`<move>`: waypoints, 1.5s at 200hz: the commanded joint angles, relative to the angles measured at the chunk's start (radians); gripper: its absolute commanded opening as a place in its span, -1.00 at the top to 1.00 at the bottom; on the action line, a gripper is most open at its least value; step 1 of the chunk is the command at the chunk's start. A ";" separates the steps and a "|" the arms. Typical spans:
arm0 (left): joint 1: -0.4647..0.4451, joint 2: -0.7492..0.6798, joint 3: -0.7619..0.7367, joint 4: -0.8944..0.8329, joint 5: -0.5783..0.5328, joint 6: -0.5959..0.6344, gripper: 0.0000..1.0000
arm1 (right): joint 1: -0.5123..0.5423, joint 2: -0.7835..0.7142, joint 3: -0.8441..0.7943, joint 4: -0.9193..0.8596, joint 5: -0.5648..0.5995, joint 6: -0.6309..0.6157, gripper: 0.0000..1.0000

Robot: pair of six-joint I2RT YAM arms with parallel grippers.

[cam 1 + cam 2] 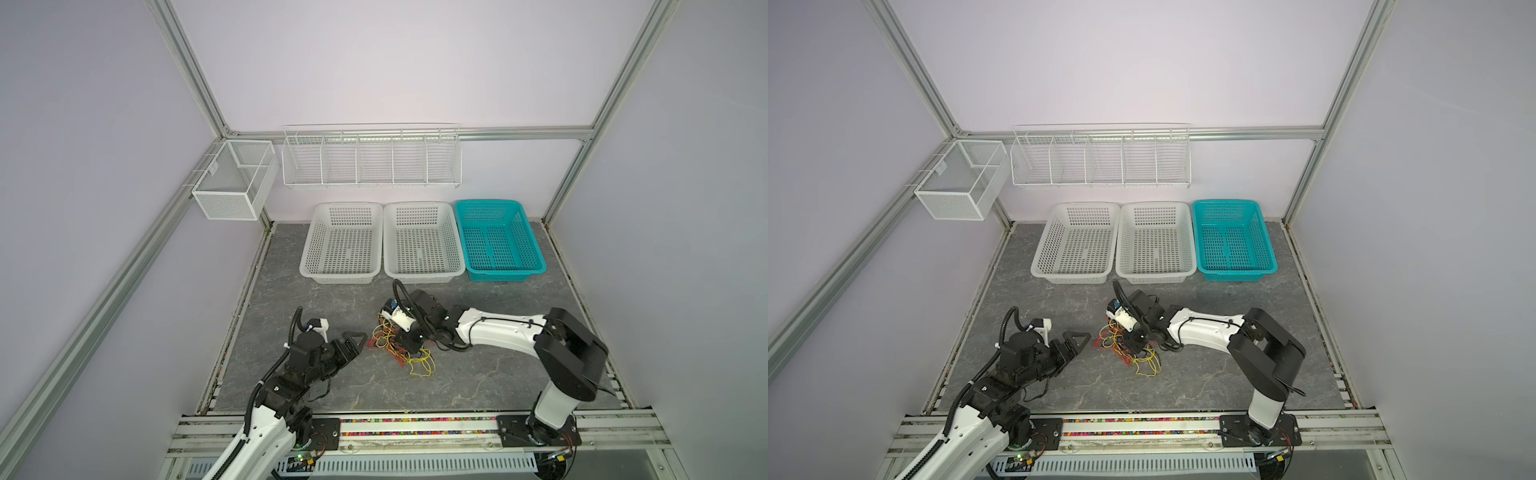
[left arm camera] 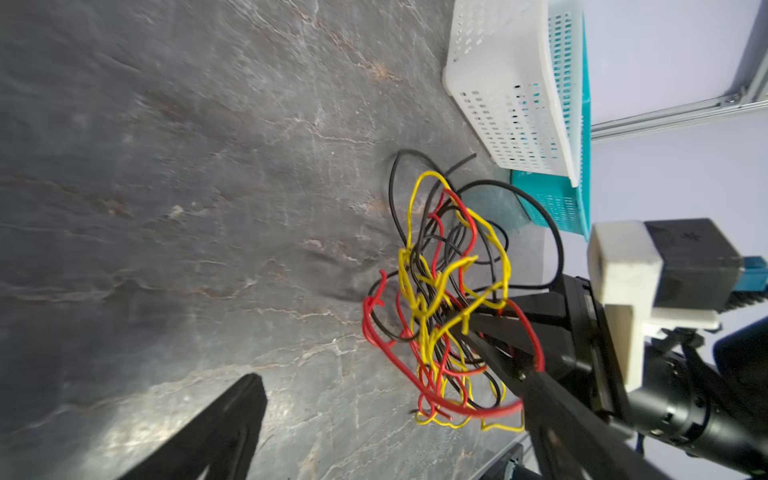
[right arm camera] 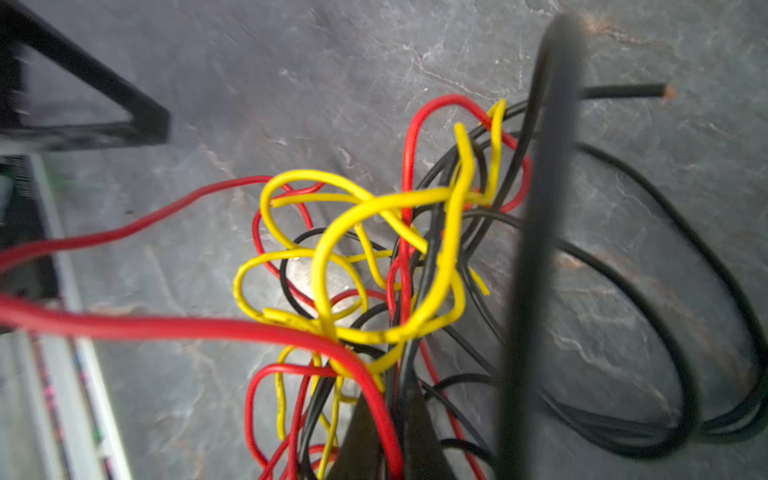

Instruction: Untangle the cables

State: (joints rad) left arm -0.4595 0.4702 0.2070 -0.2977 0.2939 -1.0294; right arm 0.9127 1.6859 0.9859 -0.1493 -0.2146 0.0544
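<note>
Three colours of thin curly wire (red, yellow, black) make up the cables [image 1: 390, 344], which form one knotted heap on the grey marbled desk [image 1: 332, 386]. The heap lies on the near side of the middle white perforated plastic basket [image 1: 424, 245], apart from its front wall.

Right pincer [image 3: 390, 409]: tips buried in the heap and clenched on strands of the knot. Loops of all three colours spill around both fingers. Which strand is pinched, cannot tell.

One black end lies free on the basket's side of the heap.

Left pincer [image 1: 360, 345]: released, jaws wide, just beside the heap and further left of the basket. Its upper fingertip is close to the outermost red loop; touching or not, unclear.
</note>
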 commanded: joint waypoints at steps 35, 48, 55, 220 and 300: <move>-0.008 -0.012 -0.081 0.337 0.146 -0.134 -0.98 | -0.135 -0.157 -0.150 0.342 -0.420 0.199 0.86; -0.015 -0.009 -0.094 0.397 0.164 -0.155 -0.98 | -0.159 -0.149 -0.165 0.399 -0.474 0.250 0.86; -0.021 -0.008 -0.096 0.418 0.171 -0.158 -0.98 | -0.172 -0.143 -0.173 0.433 -0.499 0.275 0.86; -0.217 0.277 -0.018 0.686 0.083 -0.111 -0.02 | -0.111 -0.127 -0.122 0.303 -0.514 0.195 0.86; -0.217 0.187 -0.019 0.534 0.029 -0.063 0.78 | -0.083 -0.173 -0.113 0.219 -0.447 0.144 0.78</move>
State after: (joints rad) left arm -0.6754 0.6888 0.1577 0.2890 0.3626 -1.1130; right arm 0.8165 1.5616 0.8551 0.1108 -0.6655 0.2409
